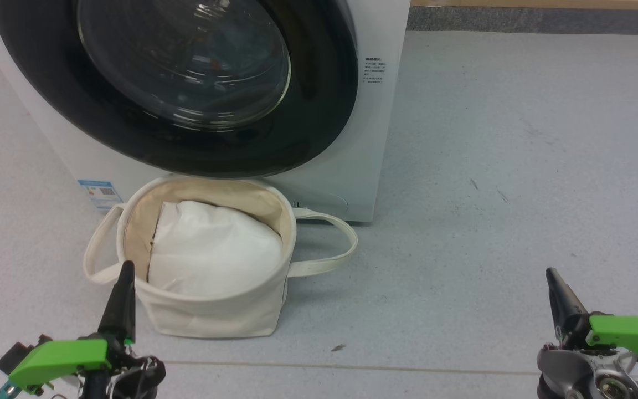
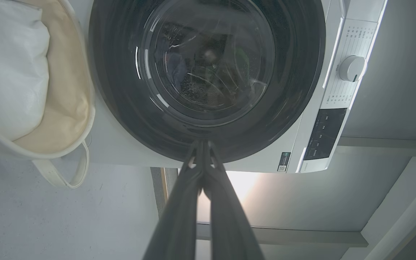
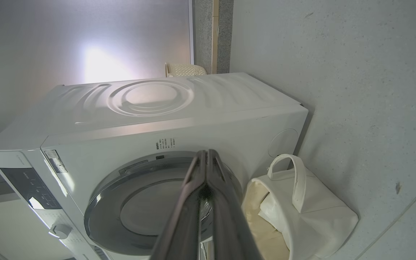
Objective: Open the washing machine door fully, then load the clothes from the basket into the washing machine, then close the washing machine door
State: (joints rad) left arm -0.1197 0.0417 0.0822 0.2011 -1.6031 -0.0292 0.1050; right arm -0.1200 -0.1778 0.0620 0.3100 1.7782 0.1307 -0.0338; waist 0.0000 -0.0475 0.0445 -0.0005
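Left tool [image 1: 125, 280] and right tool [image 1: 555, 281] sit pinched narrow, empty. The washing machine door [image 1: 181, 75] looks shut; nudge its rim to confirm latching.

Laundry corner of a bare indoor room; whether it is a home or a test space cannot be told. A white front-loading washer [image 1: 377, 138] stands directly on a speckled grey floor [image 1: 518, 166]. Its round door [image 1: 324, 111] has a glossy black rim and a glass centre. A blue label [image 1: 97, 192] marks one lower front corner. A dial [image 2: 352, 68] and a dark control panel [image 2: 325, 133] sit on the top fascia. A cream canvas basket [image 1: 214, 316] holding a white padded cloth [image 1: 214, 249] rests on the floor just before the washer. Behind the washer are a backlit frosted panel [image 3: 85, 43] and a woven hamper [image 3: 184, 69].
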